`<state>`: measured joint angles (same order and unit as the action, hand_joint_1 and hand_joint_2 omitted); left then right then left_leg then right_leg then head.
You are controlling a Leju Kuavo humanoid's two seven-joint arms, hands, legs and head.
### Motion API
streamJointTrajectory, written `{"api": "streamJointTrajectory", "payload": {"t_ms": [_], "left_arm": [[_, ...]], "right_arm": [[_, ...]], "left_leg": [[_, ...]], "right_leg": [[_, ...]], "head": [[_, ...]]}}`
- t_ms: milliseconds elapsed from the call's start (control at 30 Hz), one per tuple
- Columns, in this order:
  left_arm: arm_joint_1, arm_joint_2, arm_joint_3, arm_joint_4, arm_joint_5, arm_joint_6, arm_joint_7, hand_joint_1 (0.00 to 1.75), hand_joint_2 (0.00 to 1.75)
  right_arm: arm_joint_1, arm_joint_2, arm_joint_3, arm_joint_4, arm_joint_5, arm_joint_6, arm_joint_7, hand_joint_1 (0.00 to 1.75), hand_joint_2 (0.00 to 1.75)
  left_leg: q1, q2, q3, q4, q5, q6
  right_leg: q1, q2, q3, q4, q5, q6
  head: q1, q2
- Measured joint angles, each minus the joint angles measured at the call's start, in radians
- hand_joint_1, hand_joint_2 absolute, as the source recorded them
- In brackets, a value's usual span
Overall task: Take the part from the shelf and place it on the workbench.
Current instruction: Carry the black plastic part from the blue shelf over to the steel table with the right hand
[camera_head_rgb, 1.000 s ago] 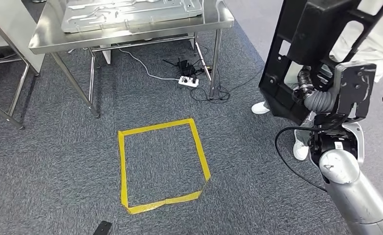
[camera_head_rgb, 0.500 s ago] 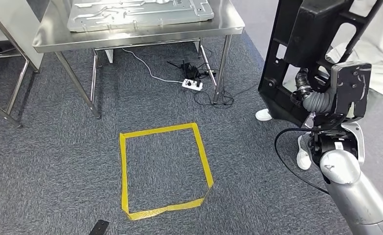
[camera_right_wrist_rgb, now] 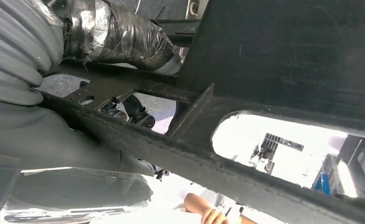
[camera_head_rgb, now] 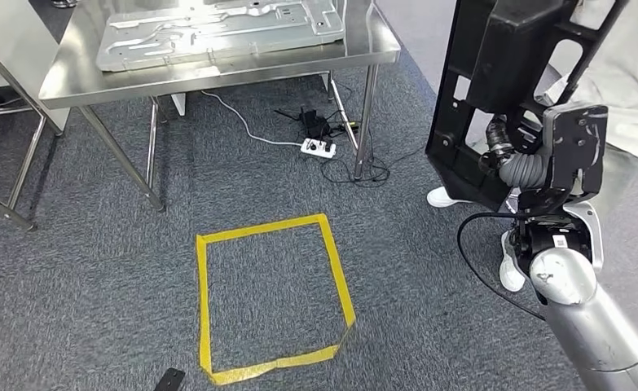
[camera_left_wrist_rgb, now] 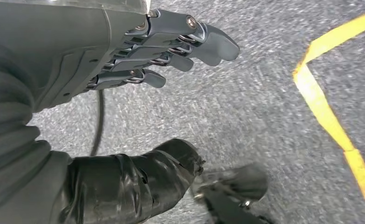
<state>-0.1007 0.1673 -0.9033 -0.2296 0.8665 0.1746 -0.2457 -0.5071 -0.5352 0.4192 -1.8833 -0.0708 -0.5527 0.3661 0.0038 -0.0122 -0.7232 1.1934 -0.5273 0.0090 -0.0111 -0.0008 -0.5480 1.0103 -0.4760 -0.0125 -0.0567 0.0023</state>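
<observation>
Workbench [camera_head_rgb: 217, 69] sits nearer than before; we're closing in. Right hand [camera_head_rgb: 517, 163] grips black part [camera_head_rgb: 503, 73]; left hand [camera_left_wrist_rgb: 171, 46] spread, empty.

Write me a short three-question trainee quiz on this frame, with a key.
1. True or false: the right hand grips the black part and holds it up off the floor.
2. What lies flat on the steel workbench?
A. a grey metal panel
B. a cardboard box
C. a coil of cable
3. Fill in: the yellow tape square is stuck on the grey ______.

Key
1. True. The part hangs upright in that hand, beside a person's white shoe.
2. A, the grey metal panel.
3. Carpet. The left hand, holding nothing, hangs above it.
</observation>
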Motion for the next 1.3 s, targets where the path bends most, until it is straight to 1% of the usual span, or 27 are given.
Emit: {"api": "streamJointTrajectory", "payload": {"t_ms": [33, 67, 100, 133, 233, 300, 333, 400, 433, 467, 500, 567, 633, 733, 767, 800, 833, 900, 933, 967, 1000, 1033, 1067, 1133, 1167, 1267, 1300], "left_arm": [[0.000, 0.000, 0.000, 0.000, 0.000, 0.000, 0.001, 0.00, 1.75], [0.000, 0.000, 0.000, 0.000, 0.001, 0.000, 0.002, 0.00, 1.75], [0.000, 0.000, 0.000, 0.000, 0.001, 0.000, 0.003, 0.00, 1.75], [0.000, 0.001, 0.000, 0.000, 0.001, -0.001, 0.004, 0.00, 1.75], [0.000, 0.001, 0.000, 0.000, 0.002, -0.002, 0.005, 0.00, 1.75], [-0.002, 0.001, 0.000, 0.000, 0.002, -0.004, 0.006, 0.00, 1.75], [-0.002, 0.001, 0.000, 0.000, 0.002, -0.005, 0.007, 0.00, 1.75], [-0.002, 0.001, 0.000, 0.000, 0.002, -0.006, 0.010, 0.00, 1.75], [-0.001, 0.001, 0.000, 0.000, 0.002, -0.007, 0.012, 0.00, 1.75], [0.000, 0.001, 0.000, 0.000, 0.002, -0.007, 0.013, 0.00, 1.75], [0.000, 0.001, 0.000, 0.000, 0.002, -0.007, 0.015, 0.00, 1.75], [0.000, 0.001, 0.000, 0.000, 0.002, -0.008, 0.018, 0.00, 1.75], [-0.003, 0.002, 0.000, 0.000, 0.003, -0.009, 0.022, 0.00, 1.75], [-0.003, 0.003, 0.000, 0.000, 0.003, -0.010, 0.024, 0.00, 1.75], [-0.004, 0.003, 0.000, 0.000, 0.003, -0.010, 0.024, 0.00, 1.75], [-0.006, 0.004, 0.000, 0.000, 0.003, -0.011, 0.023, 0.00, 1.75], [-0.008, 0.005, 0.000, 0.000, 0.003, -0.011, 0.023, 0.00, 1.75], [-0.008, 0.005, 0.000, 0.000, 0.003, -0.011, 0.022, 0.00, 1.75], [-0.006, 0.006, 0.000, 0.000, 0.003, -0.011, 0.022, 0.00, 1.75], [-0.004, 0.006, 0.000, 0.000, 0.003, -0.011, 0.022, 0.00, 1.75], [-0.003, 0.006, 0.000, 0.000, 0.003, -0.011, 0.022, 0.00, 1.75], [-0.002, 0.006, 0.000, 0.000, 0.002, -0.011, 0.022, 0.00, 1.75], [-0.002, 0.008, 0.000, 0.000, 0.002, -0.011, 0.022, 0.00, 1.75], [-0.001, 0.013, 0.000, 0.001, 0.002, -0.011, 0.023, 0.00, 1.75], [0.000, 0.015, 0.000, 0.001, 0.002, -0.011, 0.023, 0.00, 1.75], [0.000, 0.017, -0.001, 0.001, 0.002, -0.011, 0.024, 0.00, 1.75], [-0.001, 0.018, -0.001, 0.001, 0.002, -0.011, 0.024, 0.00, 1.75]], "right_arm": [[0.000, 0.000, 0.001, 0.000, 0.000, 0.000, 0.000, 1.75, 1.75], [0.000, 0.000, 0.003, 0.000, 0.000, 0.001, 0.000, 1.75, 1.75], [-0.001, 0.000, 0.004, 0.001, 0.001, 0.000, -0.001, 1.75, 1.75], [-0.001, 0.001, 0.005, 0.001, 0.002, 0.000, -0.001, 1.75, 1.75], [-0.001, 0.001, 0.006, 0.001, 0.004, -0.002, 0.000, 1.75, 1.75], [-0.003, 0.001, 0.007, 0.001, 0.009, -0.001, 0.001, 1.75, 1.75], [-0.003, 0.001, 0.007, 0.001, 0.012, -0.001, 0.002, 1.75, 1.75], [0.001, 0.001, 0.008, 0.001, 0.017, -0.001, 0.004, 1.75, 1.75], [0.004, 0.001, 0.009, 0.001, 0.018, -0.001, 0.005, 1.75, 1.75], [0.007, 0.001, 0.010, 0.001, 0.019, -0.001, 0.007, 1.75, 1.75], [0.008, 0.001, 0.010, 0.002, 0.019, -0.001, 0.008, 1.75, 1.75], [0.009, 0.001, 0.010, 0.002, 0.020, -0.001, 0.009, 1.75, 1.75], [0.013, 0.001, 0.011, 0.003, 0.021, -0.001, 0.009, 1.75, 1.75], [0.020, 0.000, 0.011, 0.005, 0.022, -0.001, 0.009, 1.75, 1.75], [0.021, 0.000, 0.011, 0.005, 0.022, -0.001, 0.007, 1.75, 1.75], [0.021, -0.001, 0.011, 0.005, 0.022, -0.001, 0.005, 1.75, 1.75], [0.021, -0.001, 0.011, 0.006, 0.022, 0.000, 0.003, 1.75, 1.75], [0.023, -0.001, 0.011, 0.006, 0.022, 0.003, -0.001, 1.75, 1.75], [0.025, -0.001, 0.011, 0.007, 0.022, 0.005, -0.001, 1.75, 1.75], [0.028, -0.001, 0.011, 0.007, 0.022, 0.007, -0.001, 1.75, 1.75], [0.029, -0.001, 0.011, 0.008, 0.022, 0.008, -0.001, 1.75, 1.75], [0.031, -0.001, 0.011, 0.008, 0.022, 0.010, -0.002, 1.75, 1.75], [0.031, -0.001, 0.011, 0.009, 0.022, 0.011, -0.002, 1.75, 1.75], [0.032, 0.000, 0.012, 0.012, 0.021, 0.011, -0.003, 1.75, 1.75], [0.034, 0.001, 0.012, 0.013, 0.021, 0.011, -0.004, 1.75, 1.75], [0.038, 0.002, 0.012, 0.016, 0.020, 0.011, -0.008, 1.75, 1.75], [0.037, 0.001, 0.012, 0.017, 0.019, 0.012, -0.011, 1.75, 1.75]], "left_leg": [[-0.001, 0.000, 0.018, -0.067, 0.054, 0.004], [-0.004, 0.001, 0.034, -0.121, 0.090, 0.009], [-0.007, 0.001, 0.045, -0.155, 0.112, 0.016], [-0.010, 0.001, 0.051, -0.169, 0.120, 0.022], [-0.010, -0.001, 0.071, -0.176, 0.111, 0.042], [-0.006, -0.002, 0.091, -0.181, 0.102, 0.053], [-0.006, -0.002, 0.099, -0.183, 0.095, 0.057], [-0.006, -0.002, 0.116, -0.183, 0.079, 0.059], [-0.006, -0.003, 0.127, -0.183, 0.069, 0.058], [-0.006, -0.004, 0.140, -0.182, 0.059, 0.057], [-0.006, -0.004, 0.154, -0.181, 0.048, 0.055], [-0.007, -0.005, 0.184, -0.179, 0.024, 0.049], [-0.008, -0.007, 0.199, -0.180, 0.002, 0.037], [-0.009, -0.006, 0.213, -0.175, -0.013, 0.019], [-0.008, -0.004, 0.212, -0.159, -0.017, 0.016], [-0.007, -0.003, 0.198, -0.130, -0.026, 0.011], [-0.005, -0.002, 0.167, -0.078, -0.041, 0.007], [-0.003, -0.001, 0.079, 0.050, -0.084, -0.001], [-0.003, 0.000, 0.039, 0.092, -0.099, -0.003], [-0.003, 0.000, 0.014, 0.103, -0.100, -0.003], [-0.004, 0.000, 0.005, 0.080, -0.080, -0.001], [-0.006, 0.000, 0.011, 0.026, -0.038, 0.007], [-0.010, -0.001, 0.024, -0.042, 0.023, 0.018], [-0.020, -0.002, 0.045, -0.136, 0.100, 0.038], [-0.024, -0.004, 0.051, -0.157, 0.115, 0.046], [-0.023, -0.004, 0.087, -0.186, 0.109, 0.057], [-0.019, -0.003, 0.102, -0.196, 0.107, 0.060]], "right_leg": [[0.000, 0.000, 0.012, 0.000, -0.011, 0.003], [0.000, 0.000, 0.024, 0.000, -0.021, 0.007], [0.001, 0.001, 0.031, -0.001, -0.029, 0.013], [0.001, 0.001, 0.036, 0.000, -0.034, 0.019], [0.001, 0.003, 0.039, 0.023, -0.036, 0.034], [0.000, 0.002, -0.005, 0.101, -0.047, 0.042], [-0.001, 0.002, -0.044, 0.163, -0.064, 0.046], [-0.002, 0.002, -0.126, 0.270, -0.115, 0.053], [-0.002, 0.002, -0.153, 0.290, -0.131, 0.054], [-0.003, 0.001, -0.166, 0.279, -0.129, 0.054], [-0.004, 0.001, -0.164, 0.239, -0.102, 0.053], [-0.005, 0.001, -0.139, 0.112, 0.003, 0.048], [0.000, 0.000, -0.120, 0.036, 0.064, 0.037], [0.002, 0.003, -0.099, 0.023, 0.060, 0.015], [0.000, 0.003, -0.090, 0.020, 0.055, 0.008], [-0.001, 0.003, -0.080, 0.018, 0.051, 0.001], [-0.001, 0.003, -0.071, 0.017, 0.045, -0.004], [0.001, 0.003, -0.055, 0.017, 0.028, -0.010], [0.003, 0.004, -0.045, 0.017, 0.019, -0.011], [0.004, 0.004, -0.034, 0.018, 0.009, -0.011], [0.006, 0.005, -0.019, 0.017, -0.002, -0.011], [0.009, 0.005, -0.003, 0.017, -0.014, -0.011], [0.011, 0.005, 0.011, 0.016, -0.026, -0.010], [0.012, 0.008, 0.034, 0.013, -0.046, -0.004], [0.012, 0.009, 0.042, 0.011, -0.051, 0.001], [0.011, 0.011, 0.053, 0.022, -0.048, 0.014], [0.011, 0.010, 0.042, 0.047, -0.049, 0.018]], "head": [[0.000, 0.000], [0.001, 0.000], [0.002, 0.000], [0.002, 0.000], [0.004, 0.000], [0.007, 0.000], [0.010, 0.000], [0.011, 0.000], [0.012, 0.000], [0.012, 0.000], [0.013, 0.000], [0.012, 0.000], [0.012, 0.000], [0.011, 0.000], [0.012, 0.000], [0.011, 0.000], [0.011, 0.000], [0.010, 0.000], [0.010, 0.000], [0.010, 0.000], [0.010, 0.000], [0.010, 0.000], [0.011, 0.000], [0.014, 0.000], [0.014, 0.000], [0.014, 0.000], [0.015, 0.000]]}}
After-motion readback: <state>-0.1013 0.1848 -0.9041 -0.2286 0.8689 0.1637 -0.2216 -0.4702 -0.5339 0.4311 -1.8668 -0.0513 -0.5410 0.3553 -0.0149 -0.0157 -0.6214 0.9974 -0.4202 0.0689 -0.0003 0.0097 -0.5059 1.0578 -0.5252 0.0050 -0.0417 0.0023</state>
